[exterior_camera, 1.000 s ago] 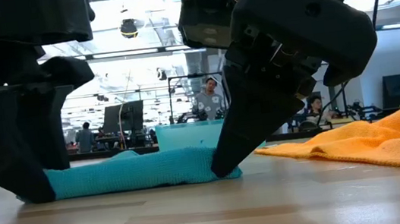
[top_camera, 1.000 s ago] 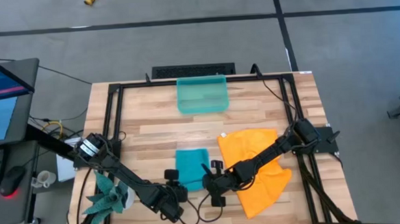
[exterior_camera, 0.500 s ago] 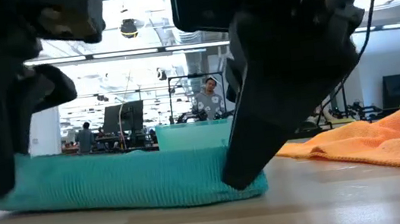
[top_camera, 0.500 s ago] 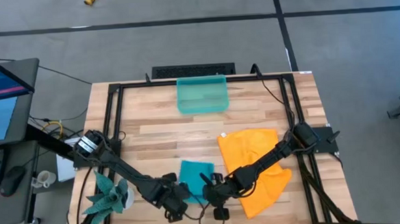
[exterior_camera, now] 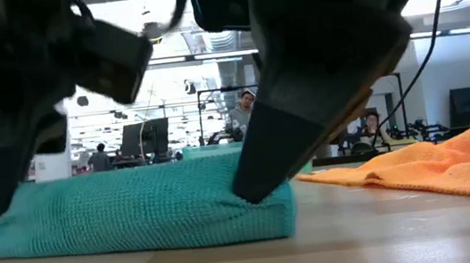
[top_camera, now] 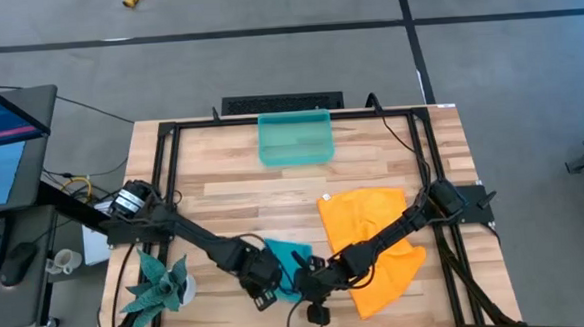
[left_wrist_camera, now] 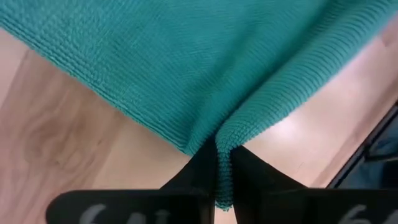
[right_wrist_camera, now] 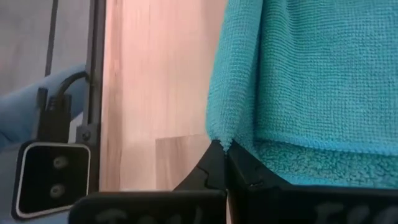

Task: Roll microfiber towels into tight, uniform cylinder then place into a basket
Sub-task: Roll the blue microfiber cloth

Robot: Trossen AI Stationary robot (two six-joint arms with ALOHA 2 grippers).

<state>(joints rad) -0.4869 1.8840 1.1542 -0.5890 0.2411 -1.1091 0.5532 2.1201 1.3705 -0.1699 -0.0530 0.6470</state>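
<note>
Both grippers now closer to table's near edge; teal towel (top_camera: 286, 267) dragged along, bunched thicker. Left gripper (top_camera: 259, 282) pinches towel's left corner; right gripper (top_camera: 312, 279) pinches right corner. Orange towel (top_camera: 376, 244) flat, probably partly under right arm. Basket (top_camera: 295, 138) at far edge.

1. The teal towel (exterior_camera: 138, 217) was a soft, matt cloth with a fine ribbed, looped weave.
2. The orange towel (top_camera: 376, 234) showed the same nubby, matt pile.
3. The table (top_camera: 223, 187) was pale planked wood with a smooth, faintly glossy finish.
4. The basket (top_camera: 295, 138) looked like translucent, smooth teal plastic.
5. The frame rails (top_camera: 167, 160) appeared to be matt black metal.
</note>
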